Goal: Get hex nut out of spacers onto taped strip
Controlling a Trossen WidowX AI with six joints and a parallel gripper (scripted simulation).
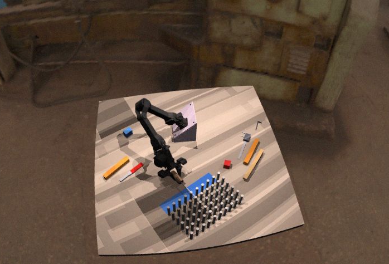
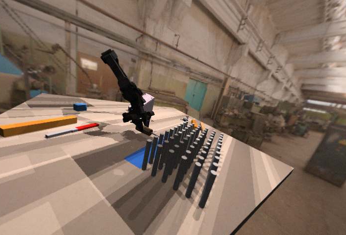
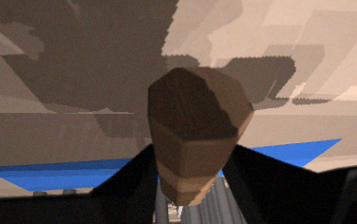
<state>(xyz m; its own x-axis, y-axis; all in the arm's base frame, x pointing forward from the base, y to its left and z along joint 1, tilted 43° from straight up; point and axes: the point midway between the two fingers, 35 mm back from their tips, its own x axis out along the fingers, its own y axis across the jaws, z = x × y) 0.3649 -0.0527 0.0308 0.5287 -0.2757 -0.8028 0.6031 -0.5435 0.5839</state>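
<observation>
My gripper (image 1: 171, 172) (image 2: 140, 123) (image 3: 187, 148) is shut on the brown wooden handle (image 1: 176, 177) (image 2: 147, 129) (image 3: 197, 138) of a hook tool. It holds the tool low over the table, just behind the blue taped strip (image 1: 180, 195) (image 2: 136, 159) (image 3: 47, 173). The tool's thin metal shaft (image 1: 185, 186) (image 2: 154, 134) slants down over the strip towards the front rows of the dark standing spacers (image 1: 207, 200) (image 2: 179, 157). All spacers that I see stand upright. The hex nut is hidden among them.
Left of the arm lie an orange bar (image 1: 116, 167) (image 2: 37, 125), a red-and-white stick (image 1: 131, 171) (image 2: 72, 129) and a blue cube (image 1: 127, 131) (image 2: 80, 106). A pale wedge box (image 1: 185, 124) stands behind. Right lie a red cube (image 1: 227, 164), an orange bar (image 1: 251, 151), a tan bar (image 1: 253, 164), a grey tool (image 1: 244, 143) and a hex key (image 1: 257, 125).
</observation>
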